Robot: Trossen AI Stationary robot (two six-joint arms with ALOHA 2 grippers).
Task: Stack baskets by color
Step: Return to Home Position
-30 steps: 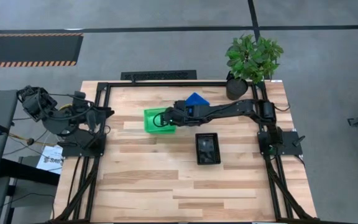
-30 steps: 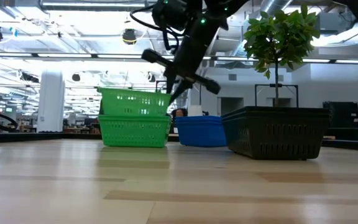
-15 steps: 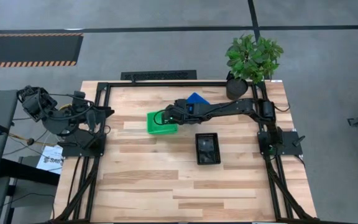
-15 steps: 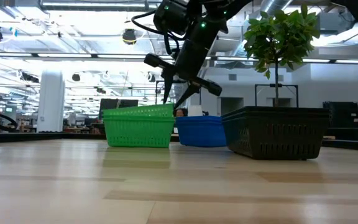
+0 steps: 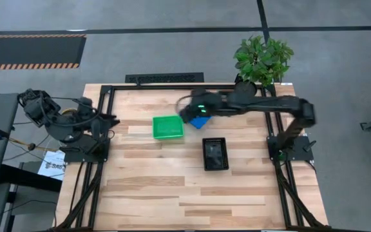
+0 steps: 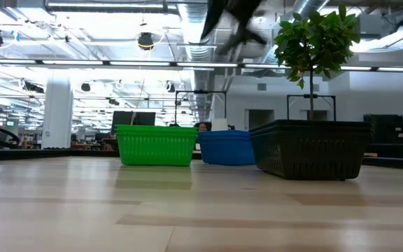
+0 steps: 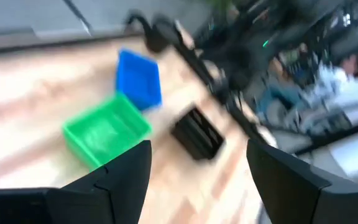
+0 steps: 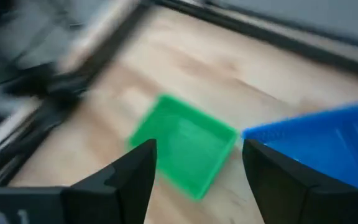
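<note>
Above the half-hidden blue baskets [image 5: 201,121], the blurred right gripper [image 5: 187,113], jaws apart and empty, green baskets [image 5: 167,127] just beside.

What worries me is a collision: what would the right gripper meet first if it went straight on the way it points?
Probably the green baskets: the wrist view shows them straight ahead of the open right gripper; the blue baskets sit off to one side. Depth is unclear.

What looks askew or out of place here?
Nothing spilled or damaged. The blue baskets sit angled against the green baskets; black baskets lie square. Right gripper hangs high over them; left arm waits at the left edge.
</note>
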